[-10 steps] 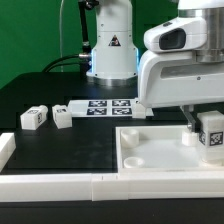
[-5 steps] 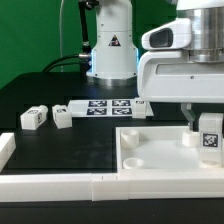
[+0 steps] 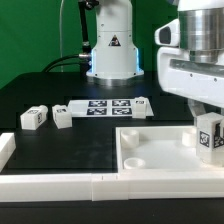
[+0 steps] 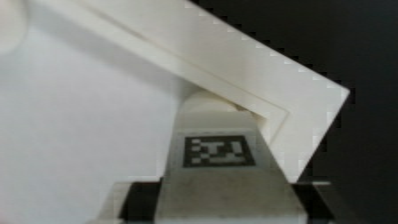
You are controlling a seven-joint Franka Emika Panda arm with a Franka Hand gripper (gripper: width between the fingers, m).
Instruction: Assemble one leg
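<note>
At the exterior view's right, over the near right corner of the tabletop [image 3: 150, 152], the gripper [image 3: 208, 127] was clenched on the leg [image 3: 210, 138], upright, tag outward. The socket beneath was hidden. Risk, as judged: if the leg sat off the hole, pressing down could tilt or jam it, or slide it between the fingers [image 4: 135, 203]. A spare peg [image 3: 33, 117] and a second peg [image 3: 62, 117] lay well apart to the left, near the marker board [image 3: 108, 105]. Nothing blocked the corner.

Your exterior view sits low and some way off, facing the arm's base [image 3: 112, 45] across the table [image 3: 60, 145]. Your wrist view looks from very near. Both share the leg [image 3: 209, 134] and the tabletop [image 3: 160, 152].
</note>
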